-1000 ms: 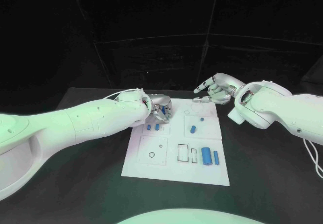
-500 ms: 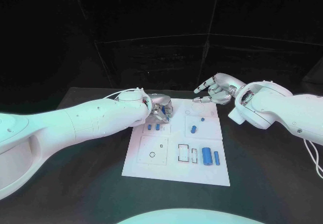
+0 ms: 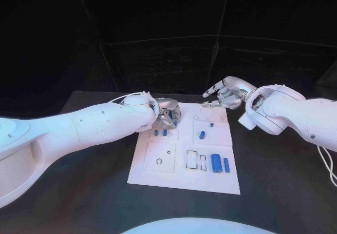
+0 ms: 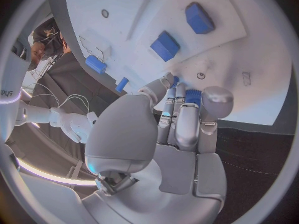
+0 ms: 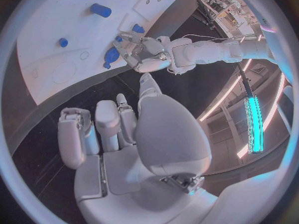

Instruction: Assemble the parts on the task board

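Observation:
The white task board (image 3: pixel 182 171) lies mid-table. My left hand (image 3: pixel 167 113) hovers over its far left corner, fingers curled, and pinches a small blue part (image 4: pixel 193 96) between thumb and fingers just above the board (image 4: pixel 249 59). Two small blue blocks (image 3: pixel 160 132) stand right below that hand, seen close in the left wrist view as blue blocks (image 4: pixel 166 46). More blue parts lie mid-board (image 3: pixel 201 135) and a big blue cylinder (image 3: pixel 216 163) lies at the near right. My right hand (image 3: pixel 223 95) hangs beyond the board's far edge, its fingers (image 5: pixel 106 129) apart and holding nothing.
The black table (image 3: pixel 84 195) surrounds the board. Outlined slots (image 3: pixel 192 159) and a round hole (image 3: pixel 159 161) mark the board's near half. My left forearm (image 3: pixel 84 129) crosses the table's left side, and the right arm (image 3: pixel 288 114) stands at the far right.

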Controlling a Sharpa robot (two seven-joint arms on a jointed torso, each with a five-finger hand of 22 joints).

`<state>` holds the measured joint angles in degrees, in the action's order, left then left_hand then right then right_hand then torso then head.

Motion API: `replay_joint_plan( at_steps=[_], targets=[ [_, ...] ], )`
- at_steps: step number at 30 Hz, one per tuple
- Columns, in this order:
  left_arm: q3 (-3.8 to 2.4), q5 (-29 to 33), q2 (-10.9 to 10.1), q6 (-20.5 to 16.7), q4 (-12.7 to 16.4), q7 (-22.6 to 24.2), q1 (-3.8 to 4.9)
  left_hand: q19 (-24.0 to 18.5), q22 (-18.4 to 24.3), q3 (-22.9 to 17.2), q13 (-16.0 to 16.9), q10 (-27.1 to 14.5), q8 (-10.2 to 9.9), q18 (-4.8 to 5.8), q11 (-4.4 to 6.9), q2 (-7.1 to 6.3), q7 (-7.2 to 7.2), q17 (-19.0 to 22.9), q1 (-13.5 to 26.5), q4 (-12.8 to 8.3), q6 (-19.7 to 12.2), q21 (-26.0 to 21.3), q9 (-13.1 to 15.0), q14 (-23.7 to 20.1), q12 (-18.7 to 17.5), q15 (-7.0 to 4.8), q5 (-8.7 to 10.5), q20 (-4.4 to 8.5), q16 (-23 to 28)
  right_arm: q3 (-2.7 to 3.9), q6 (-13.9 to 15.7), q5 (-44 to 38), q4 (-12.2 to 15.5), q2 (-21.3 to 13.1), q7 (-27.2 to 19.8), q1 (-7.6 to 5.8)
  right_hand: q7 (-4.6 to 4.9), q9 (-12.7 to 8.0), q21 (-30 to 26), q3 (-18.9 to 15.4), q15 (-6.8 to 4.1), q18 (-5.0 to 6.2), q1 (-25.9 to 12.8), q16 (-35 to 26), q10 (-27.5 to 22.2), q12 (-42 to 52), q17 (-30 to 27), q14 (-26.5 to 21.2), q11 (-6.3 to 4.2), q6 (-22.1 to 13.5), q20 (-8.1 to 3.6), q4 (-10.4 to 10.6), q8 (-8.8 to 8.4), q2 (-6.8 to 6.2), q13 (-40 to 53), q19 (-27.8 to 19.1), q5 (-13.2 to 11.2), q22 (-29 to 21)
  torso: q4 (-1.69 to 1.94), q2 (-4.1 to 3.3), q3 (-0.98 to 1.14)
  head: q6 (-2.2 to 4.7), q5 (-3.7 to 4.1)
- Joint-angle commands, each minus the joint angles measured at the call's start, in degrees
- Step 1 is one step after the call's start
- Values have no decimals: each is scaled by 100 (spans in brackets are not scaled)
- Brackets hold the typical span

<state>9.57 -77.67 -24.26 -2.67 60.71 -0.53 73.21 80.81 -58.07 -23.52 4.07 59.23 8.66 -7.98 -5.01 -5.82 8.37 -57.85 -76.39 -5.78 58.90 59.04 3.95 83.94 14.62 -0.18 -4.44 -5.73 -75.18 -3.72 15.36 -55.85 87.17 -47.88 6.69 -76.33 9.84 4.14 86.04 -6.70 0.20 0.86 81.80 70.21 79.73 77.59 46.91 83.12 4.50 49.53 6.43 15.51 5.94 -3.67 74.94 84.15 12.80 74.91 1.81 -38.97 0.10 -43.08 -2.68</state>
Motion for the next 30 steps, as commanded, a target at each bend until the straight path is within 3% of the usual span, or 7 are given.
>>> replay_joint_plan(
  at_steps=[1, 18, 30],
  targets=[
    [21, -45, -6, 223, 2, -112, -27, -10, -16, -64, 11, 83, -6, 82, 5, 64, -7, 2, -11, -7, 57, 14, 7, 56, 45, 5, -12, 12, -43, 3, -32, 24, 4, 5, -57, -10, -7, -4, -30, -31, -34, 92, 2, -31, -25, -24, 6, 0, 12, -14, -37, -5, 28, 62, 58, 144, 30, 834, -7, -1, 1, -6, 2],
    [21, -45, 5, 156, -5, -77, -31, 8, -85, -311, 11, 343, -9, 94, 61, 168, -31, 1, -79, -97, 252, 61, 18, 60, 101, -43, -2, 60, -86, 3, -32, 35, 1, 7, -60, -10, -8, -3, -32, -30, -35, 93, 3, -30, -23, -21, 8, 1, 11, -11, -38, -6, 30, 72, 61, 143, 32, 832, -5, -2, 2, -15, 3],
    [15, 112, -88, -365, 148, 197, -39, 34, -158, -309, 10, 447, -7, 107, 79, 151, -37, 9, 44, -53, 351, 123, 24, 64, 92, -57, 11, 78, -104, 3, -31, 35, -13, 17, -68, -10, -8, -3, -32, -30, -35, 93, 3, -30, -23, -21, 8, 1, 11, -11, -38, -6, 30, 72, 61, 143, 32, 832, 3, 3, 0, 12, -1]
  ],
)
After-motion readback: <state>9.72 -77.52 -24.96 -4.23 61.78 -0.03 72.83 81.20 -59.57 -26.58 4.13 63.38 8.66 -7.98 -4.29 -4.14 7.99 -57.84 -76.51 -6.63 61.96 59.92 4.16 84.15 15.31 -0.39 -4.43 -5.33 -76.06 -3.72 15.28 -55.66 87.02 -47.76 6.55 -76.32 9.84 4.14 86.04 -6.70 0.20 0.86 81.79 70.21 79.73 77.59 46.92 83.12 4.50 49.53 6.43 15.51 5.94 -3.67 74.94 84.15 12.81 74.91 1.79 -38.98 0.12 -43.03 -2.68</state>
